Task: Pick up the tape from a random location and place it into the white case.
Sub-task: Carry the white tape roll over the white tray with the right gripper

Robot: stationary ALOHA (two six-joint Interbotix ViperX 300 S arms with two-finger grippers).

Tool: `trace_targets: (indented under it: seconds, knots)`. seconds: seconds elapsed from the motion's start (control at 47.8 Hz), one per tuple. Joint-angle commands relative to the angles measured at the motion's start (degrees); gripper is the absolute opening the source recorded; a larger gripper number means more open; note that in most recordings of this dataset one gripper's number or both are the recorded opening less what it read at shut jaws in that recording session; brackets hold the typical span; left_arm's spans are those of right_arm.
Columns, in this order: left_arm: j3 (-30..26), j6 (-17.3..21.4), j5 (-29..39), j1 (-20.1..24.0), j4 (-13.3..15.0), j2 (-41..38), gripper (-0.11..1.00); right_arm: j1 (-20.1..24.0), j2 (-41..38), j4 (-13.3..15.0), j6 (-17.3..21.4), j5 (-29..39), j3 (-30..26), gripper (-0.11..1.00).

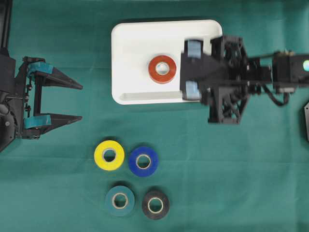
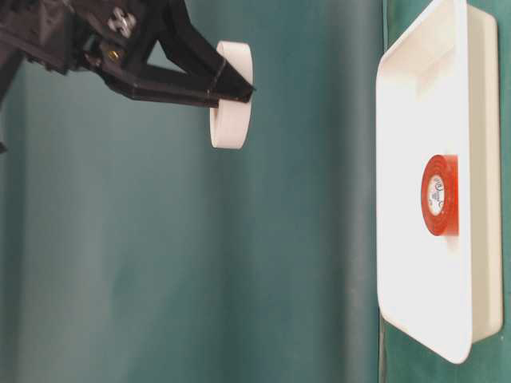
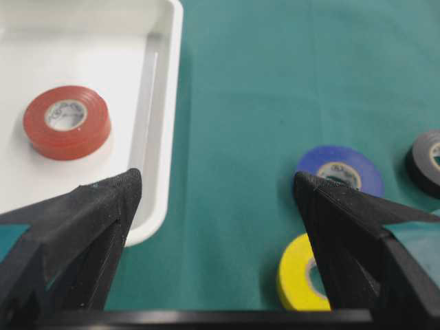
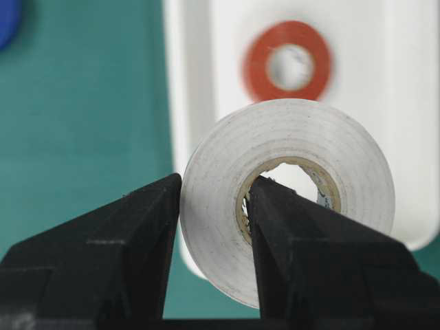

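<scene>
I see a green cloth (image 1: 231, 183) covering the whole table. In the lower middle of the overhead view, four rolls lie flat in a square: yellow (image 1: 109, 155) beside blue (image 1: 143, 161), teal (image 1: 119, 200) beside black (image 1: 155, 205) below them.

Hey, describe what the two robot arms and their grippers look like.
Both arms are black, with open lattice framing. The left gripper has two long, tapering black fingers with teal patches near their bases. The right gripper carries pale blue patches, and a black cable loops beside its wrist.
</scene>
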State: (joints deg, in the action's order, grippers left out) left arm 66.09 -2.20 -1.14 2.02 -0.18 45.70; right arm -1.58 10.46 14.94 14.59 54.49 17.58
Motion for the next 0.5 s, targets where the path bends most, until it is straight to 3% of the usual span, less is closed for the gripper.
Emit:
trace_targets:
  seconds: [0.0, 0.209, 0.481]
  knots:
    - [-0.5, 0.0, -0.3, 0.2, 0.1, -0.2, 0.98, -2.2, 0.4, 0.3, -0.7, -0.6, -0.6, 0.34]
    - [-0.5, 0.0, -0.3, 0.4, 0.1, -0.2, 0.98, -6.5, 0.1, 0.3, -3.4, -2.3, -0.6, 0.34]
    - [-0.5, 0.0, -0.3, 0.9, 0.1, -0.2, 0.98, -11.3, -1.0, 0.3, -4.1, -3.5, -0.6, 0.34]
